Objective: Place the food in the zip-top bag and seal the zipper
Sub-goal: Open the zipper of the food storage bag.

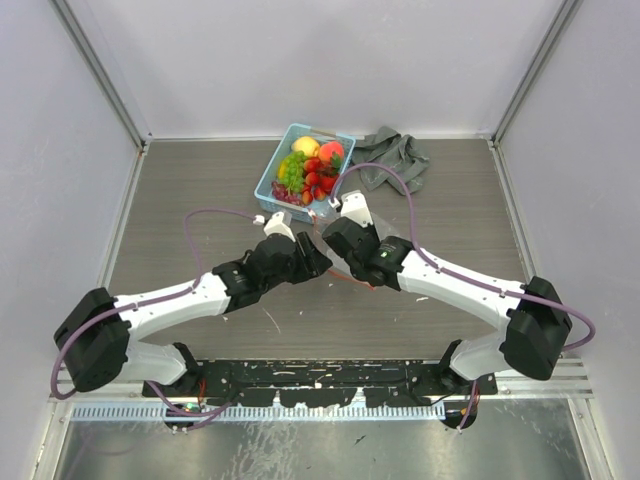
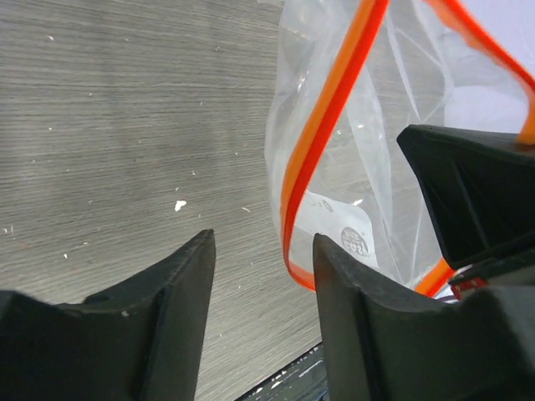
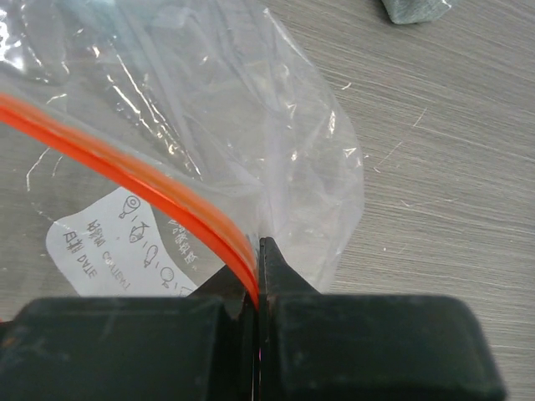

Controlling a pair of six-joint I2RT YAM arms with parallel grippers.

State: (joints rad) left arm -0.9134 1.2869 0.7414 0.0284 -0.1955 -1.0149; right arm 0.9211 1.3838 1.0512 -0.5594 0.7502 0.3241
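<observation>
Right claw [image 3: 259,251]: clenched on the zipper [image 3: 125,171], the red-orange strip pinched between the jaws at one end of the mouth. Left claw [image 2: 263,276]: released, jaws apart, with the strip's lower bend seen in the gap, just beside one finger; no grip is made. The zip-top bag [image 3: 251,109] is held by the right claw alone above the middle of the desk [image 1: 200,180]. Its mouth is seen parted, and nothing is inside. The food [image 1: 310,165] is seen piled in the light blue basket [image 1: 268,180] at the far side, beside the grey cloth [image 1: 395,160]. Progress is judged early: bag secured on one side only. Left to do: second hold, all loading, sealing.
</observation>
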